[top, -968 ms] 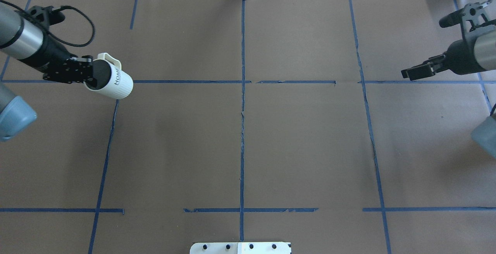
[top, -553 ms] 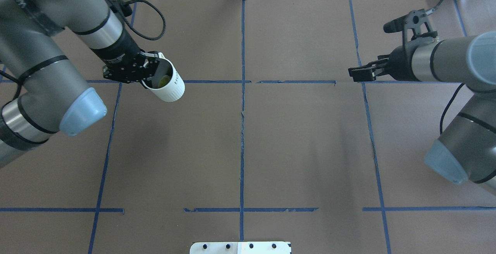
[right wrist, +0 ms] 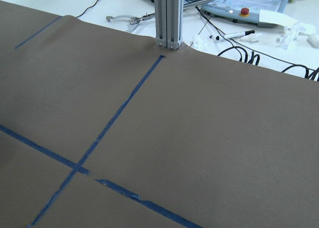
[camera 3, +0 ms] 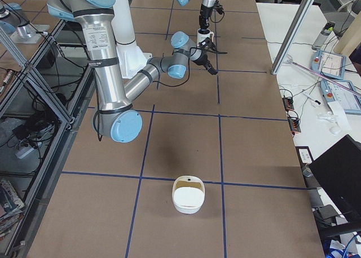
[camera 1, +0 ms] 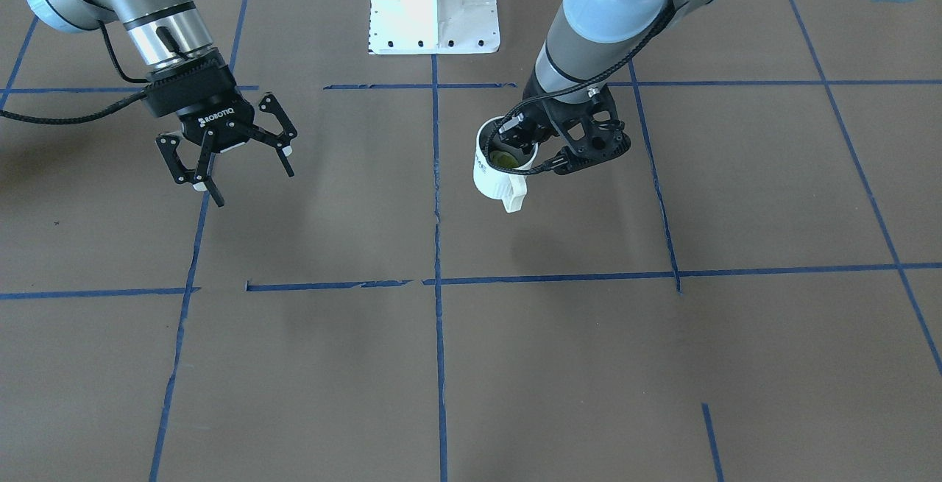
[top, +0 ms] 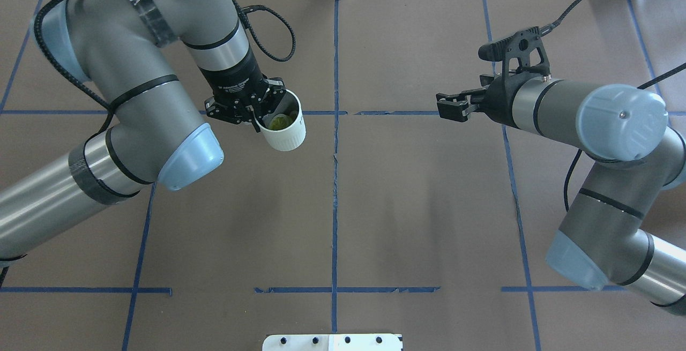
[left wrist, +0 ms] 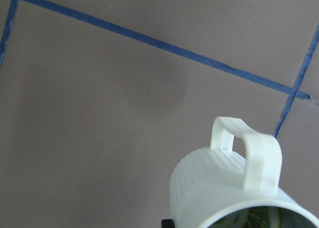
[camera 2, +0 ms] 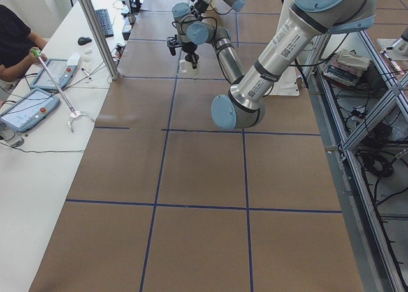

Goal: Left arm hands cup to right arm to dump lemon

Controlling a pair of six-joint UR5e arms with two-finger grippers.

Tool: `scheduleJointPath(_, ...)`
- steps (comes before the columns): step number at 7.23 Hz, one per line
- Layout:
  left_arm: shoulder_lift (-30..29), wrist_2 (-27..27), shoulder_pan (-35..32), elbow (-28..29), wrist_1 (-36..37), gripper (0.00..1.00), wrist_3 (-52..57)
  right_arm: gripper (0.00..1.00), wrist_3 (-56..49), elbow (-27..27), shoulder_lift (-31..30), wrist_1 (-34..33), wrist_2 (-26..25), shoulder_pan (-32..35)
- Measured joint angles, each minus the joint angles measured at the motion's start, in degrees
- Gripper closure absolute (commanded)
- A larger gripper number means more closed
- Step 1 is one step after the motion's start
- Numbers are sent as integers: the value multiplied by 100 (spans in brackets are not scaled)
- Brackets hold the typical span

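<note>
My left gripper (top: 261,109) is shut on the rim of the white cup (top: 284,132) and holds it above the table, left of the centre line, mouth up and slightly tilted. The yellow-green lemon (top: 278,121) lies inside the cup. In the front view the cup (camera 1: 491,176) hangs with its handle toward the camera and the lemon (camera 1: 505,160) shows in its mouth. The left wrist view shows the ribbed cup (left wrist: 219,188) and its handle from above. My right gripper (camera 1: 235,176) is open and empty, well apart from the cup; it also shows in the overhead view (top: 449,107).
A white bowl (camera 3: 188,194) sits on the brown table near the end on my right. The white base plate (camera 1: 434,4) is at the robot's side. An aluminium post (right wrist: 168,19) stands at the far edge. Operators' tablets and cables lie beyond it.
My left arm has carried the cup right toward the centre line and turned its mouth upward. My right arm has moved left toward the centre, still empty.
</note>
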Motion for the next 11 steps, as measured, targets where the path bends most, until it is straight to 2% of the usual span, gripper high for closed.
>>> scheduleJointPath(2, -678, -31, 60, 666, 21, 100, -79, 1, 95, -15, 53, 10, -1005, -551)
scheduleJointPath(5, -1092, -36, 112, 1259, -265, 100, -130, 1, 115, -50, 374, 17, -2167, -1336)
scheduleJointPath(8, -1240, -50, 178, 1740, -1102, 100, -554, 1, 109, -62, 559, 20, -2765, -1807)
scheduleJointPath(11, -1205, -370, 214, 1732, -1256, 100, -649, 1, 107, -138, 614, 18, -3104, -2031)
